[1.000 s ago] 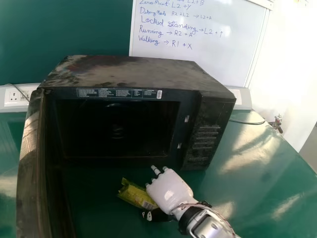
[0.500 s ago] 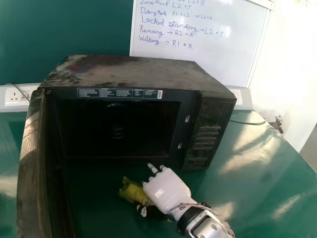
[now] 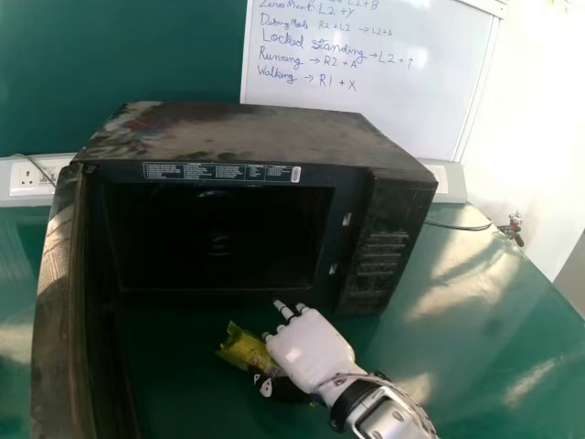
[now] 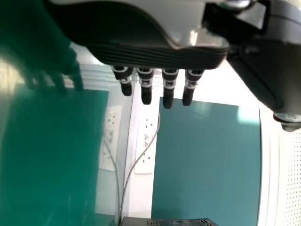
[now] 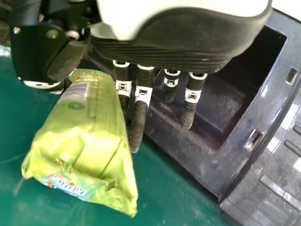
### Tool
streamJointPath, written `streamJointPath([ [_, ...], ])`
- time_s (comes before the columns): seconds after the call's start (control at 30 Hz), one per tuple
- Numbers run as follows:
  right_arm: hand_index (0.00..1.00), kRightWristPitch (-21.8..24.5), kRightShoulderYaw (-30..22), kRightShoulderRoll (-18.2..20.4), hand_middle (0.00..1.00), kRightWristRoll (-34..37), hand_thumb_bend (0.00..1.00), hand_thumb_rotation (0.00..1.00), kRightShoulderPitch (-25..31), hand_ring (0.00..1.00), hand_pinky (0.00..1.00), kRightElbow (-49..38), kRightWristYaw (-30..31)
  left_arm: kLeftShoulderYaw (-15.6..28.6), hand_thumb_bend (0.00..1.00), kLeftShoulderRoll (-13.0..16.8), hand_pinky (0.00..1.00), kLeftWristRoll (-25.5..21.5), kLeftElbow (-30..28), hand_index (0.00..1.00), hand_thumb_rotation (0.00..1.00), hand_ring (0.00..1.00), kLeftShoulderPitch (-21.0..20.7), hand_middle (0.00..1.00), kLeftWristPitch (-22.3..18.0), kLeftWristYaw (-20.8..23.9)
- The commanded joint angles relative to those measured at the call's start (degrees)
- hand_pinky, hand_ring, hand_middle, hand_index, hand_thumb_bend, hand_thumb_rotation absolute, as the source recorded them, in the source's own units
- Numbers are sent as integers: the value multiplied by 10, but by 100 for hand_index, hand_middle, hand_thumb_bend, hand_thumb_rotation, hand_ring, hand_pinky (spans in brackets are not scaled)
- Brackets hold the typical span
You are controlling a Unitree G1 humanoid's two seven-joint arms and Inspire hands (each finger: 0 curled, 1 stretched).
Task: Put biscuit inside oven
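Observation:
My right hand (image 3: 311, 352) is in front of the open black oven (image 3: 238, 137), low and right of centre. Between its thumb and fingers is the green-yellow biscuit packet (image 3: 245, 347), its far part hidden by the hand. Seen from the right wrist, the right hand (image 5: 140, 99) pinches one end of the biscuit packet (image 5: 89, 136), thumb on one side and fingers on the other; the packet's wide end sticks out. The oven's cavity (image 5: 225, 103) lies just beyond the fingers. My left hand (image 4: 168, 87) has its fingers extended with nothing held, in the left wrist view.
The oven door (image 3: 57, 302) stands swung open on the left side. A green table (image 3: 484, 329) extends around the oven. Behind are wall sockets (image 3: 29, 176), a whiteboard (image 3: 366, 101) and, at the right, a cable (image 3: 457, 225).
The packet has turned in my right hand's grasp, and its barcode side has gone out of sight. The right hand and thumb have shifted slightly left. The oven has not moved.

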Motion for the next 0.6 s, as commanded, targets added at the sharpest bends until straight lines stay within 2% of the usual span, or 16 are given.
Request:
streamJointPath([
  [0.0, 64, 9, -10, 3, 49, 10, 57, 0, 4, 59, 74, 3, -15, -8, 13, -9, 0, 3, 5, 96, 94, 70, -1, 81, 6, 3],
  [0.17, 62, 16, -14, 7, 49, 15, 57, 0, 2, 58, 73, 9, -26, -8, 16, -8, 0, 4, 9, 95, 92, 70, -3, 80, 3, 3],
  [0.37, 62, 25, -24, 11, 49, 35, 57, 0, -5, 59, 75, -5, 5, -10, 16, -9, 0, 6, 2, 95, 93, 70, -2, 80, 5, 7],
  [0.4, 56, 25, -27, 12, 49, 40, 55, 0, -6, 59, 74, -8, 8, -10, 16, -8, 0, 6, 3, 95, 92, 71, -2, 81, 7, 6],
  [0.57, 50, 26, -45, 9, 48, 52, 53, 0, -10, 56, 72, -15, -7, -10, 17, -8, 0, 6, 6, 96, 92, 72, -3, 81, 1, 1],
])
